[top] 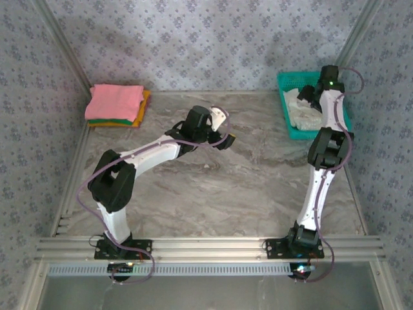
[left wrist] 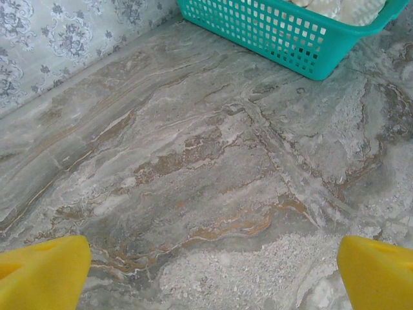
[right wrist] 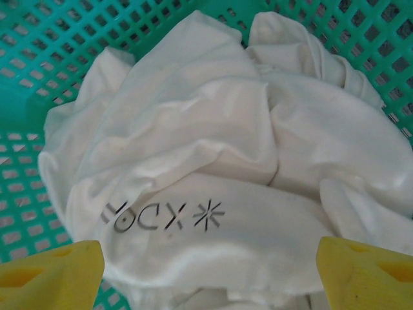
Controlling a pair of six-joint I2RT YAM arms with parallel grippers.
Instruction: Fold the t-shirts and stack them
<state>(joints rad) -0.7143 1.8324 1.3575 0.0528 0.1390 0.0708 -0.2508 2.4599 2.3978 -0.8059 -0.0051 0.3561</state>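
The left gripper (left wrist: 213,278) stood wide open above the bare marble table (left wrist: 193,161), its yellow fingertips (left wrist: 42,274) far apart. A teal mesh basket (left wrist: 284,32) holding white fabric (left wrist: 348,10) sat near the table's edge along the patterned wall (left wrist: 51,32).

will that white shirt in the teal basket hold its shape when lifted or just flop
Probably flop: the white shirt lies crumpled in soft folds, so it would likely droop and unfurl from the pinch point. It looks thin, so likely light. A trailing fold might drag on the basket mesh.
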